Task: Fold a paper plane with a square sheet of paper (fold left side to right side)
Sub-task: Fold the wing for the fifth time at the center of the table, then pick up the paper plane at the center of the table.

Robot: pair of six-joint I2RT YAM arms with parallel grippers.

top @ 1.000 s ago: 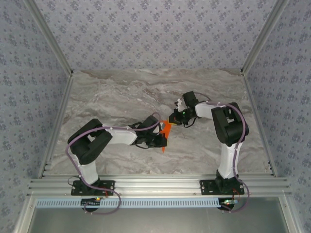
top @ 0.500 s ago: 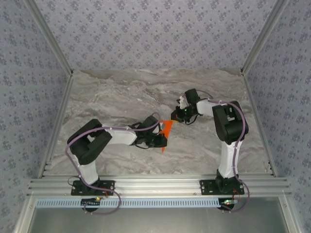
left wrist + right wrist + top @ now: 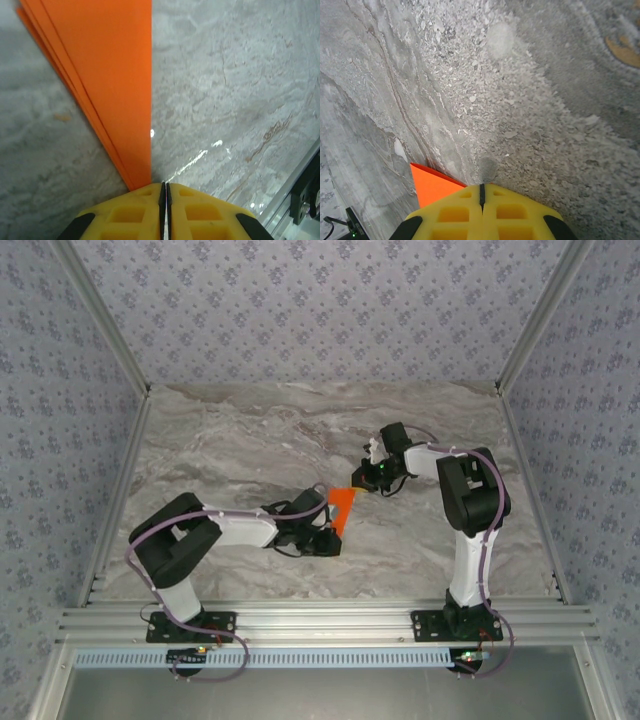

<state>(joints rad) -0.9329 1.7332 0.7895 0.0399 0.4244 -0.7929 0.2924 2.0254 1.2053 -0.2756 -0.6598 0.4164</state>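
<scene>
As its arm (image 3: 245, 528) draws back toward the front edge, left gripper (image 3: 164, 186) presses on the paper plane (image 3: 115, 75).

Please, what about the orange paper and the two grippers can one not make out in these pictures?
Left wrist view: the orange paper is cut off by the top edge. Its tip meets the left gripper, jaws slightly open, which hides its very end.
Right wrist view: the right gripper, jaws shut, covers the paper except one corner.
Top view: the folds are too small to count.
</scene>
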